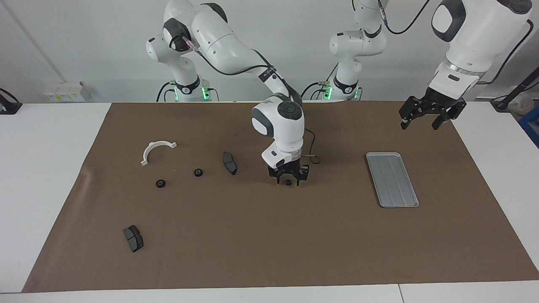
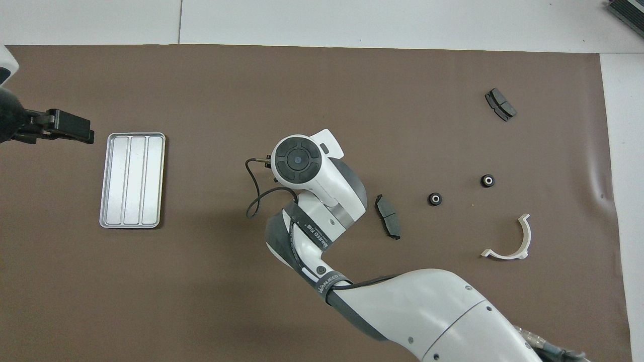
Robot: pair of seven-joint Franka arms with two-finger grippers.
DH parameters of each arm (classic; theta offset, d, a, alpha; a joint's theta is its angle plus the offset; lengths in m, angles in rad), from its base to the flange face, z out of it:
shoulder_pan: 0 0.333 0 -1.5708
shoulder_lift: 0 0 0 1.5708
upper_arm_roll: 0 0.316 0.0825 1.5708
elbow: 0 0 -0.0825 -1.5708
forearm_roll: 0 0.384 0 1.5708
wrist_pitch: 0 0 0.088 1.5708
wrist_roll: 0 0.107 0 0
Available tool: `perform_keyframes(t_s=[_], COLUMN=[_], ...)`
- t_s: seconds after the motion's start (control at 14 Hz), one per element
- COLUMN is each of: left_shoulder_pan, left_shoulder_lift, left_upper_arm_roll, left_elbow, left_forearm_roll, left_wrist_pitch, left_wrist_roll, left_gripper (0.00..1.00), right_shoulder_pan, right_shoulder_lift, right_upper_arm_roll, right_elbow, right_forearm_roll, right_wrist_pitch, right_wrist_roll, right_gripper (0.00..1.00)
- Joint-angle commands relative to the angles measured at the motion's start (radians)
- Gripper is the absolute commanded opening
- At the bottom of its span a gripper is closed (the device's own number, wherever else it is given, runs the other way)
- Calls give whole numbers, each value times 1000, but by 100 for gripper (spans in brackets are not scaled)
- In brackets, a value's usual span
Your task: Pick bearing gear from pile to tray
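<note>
A small black bearing gear (image 1: pixel 288 182) lies on the brown mat between the open fingers of my right gripper (image 1: pixel 288 181), which stands low over the middle of the mat. In the overhead view the arm's wrist hides that gripper and gear. Two more gears (image 1: pixel 198 172) (image 1: pixel 160 183) lie in the pile toward the right arm's end, also seen from overhead (image 2: pixel 435 199) (image 2: pixel 487 180). The silver tray (image 1: pixel 391 179) (image 2: pixel 132 180) lies empty toward the left arm's end. My left gripper (image 1: pixel 420 125) (image 2: pixel 83 131) hangs open beside the tray, holding nothing.
A white half-ring bracket (image 1: pixel 150 148) (image 2: pixel 527 240) and two dark grey pads (image 1: pixel 229 163) (image 1: pixel 133 238) lie among the pile. A thin black cable (image 2: pixel 254 193) loops from the right wrist over the mat.
</note>
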Motion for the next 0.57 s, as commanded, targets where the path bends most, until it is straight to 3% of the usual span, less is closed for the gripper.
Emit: perform_keyframes(t_s=[0.0, 0.14, 0.5], left_shoulder_pan=[-40, -60, -137], left_shoulder_lift=[10, 12, 46], left_upper_arm_roll=[10, 10, 11], left_elbow=[0, 0, -3], left_forearm_roll=[1, 3, 12], left_wrist_pitch=[7, 12, 53], left_wrist_roll=[-60, -96, -232], left_gripper=[100, 100, 100], right_shoulder_pan=[-85, -153, -275], right_shoulder_lift=[-207, -273, -316], right_upper_arm_roll=[10, 12, 13], right_elbow=[-278, -378, -469], right_forearm_roll=[-13, -13, 12], right_wrist_pitch=[39, 81, 87], right_wrist_roll=[-97, -178, -345], right_gripper=[100, 100, 100])
